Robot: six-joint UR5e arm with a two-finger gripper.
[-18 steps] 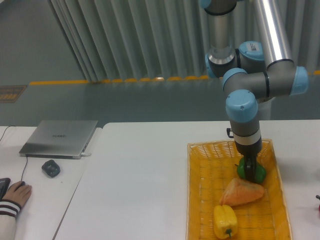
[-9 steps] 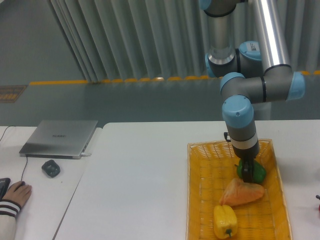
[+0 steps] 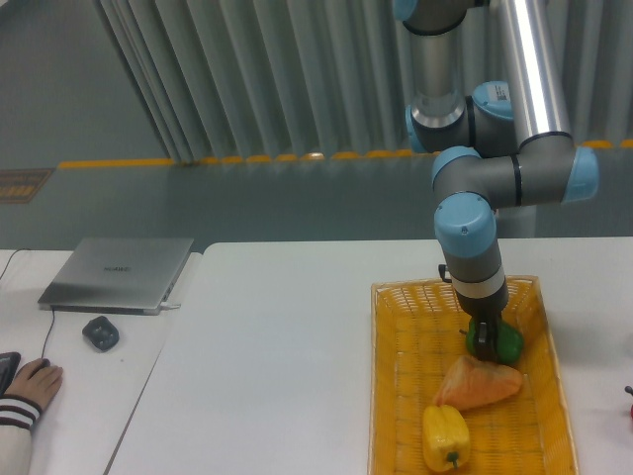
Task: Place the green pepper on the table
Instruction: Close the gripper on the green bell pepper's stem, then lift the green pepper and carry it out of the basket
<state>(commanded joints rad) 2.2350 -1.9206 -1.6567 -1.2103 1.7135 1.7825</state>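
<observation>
Drifting slightly leftward over the last second, the end effector [image 3: 484, 341] remains low in the basket [image 3: 406, 396] with its fingers down on the pepper [image 3: 506, 343]; it looks clamped on the pepper, and the pepper seems to have shifted a little with it, which suggests the grasp has taken. The pepper is still inside the basket, near the far right part, just behind the bread [image 3: 479, 382], with the yellow pepper [image 3: 445, 436] nearer the front. I judge the lift has not started: nothing has cleared the rim yet. The white surface [image 3: 277, 356] to the left of the basket is bare and would suit the placing. A laptop [image 3: 119, 272] and a mouse [image 3: 100, 332] lie close together on the neighbouring desk
</observation>
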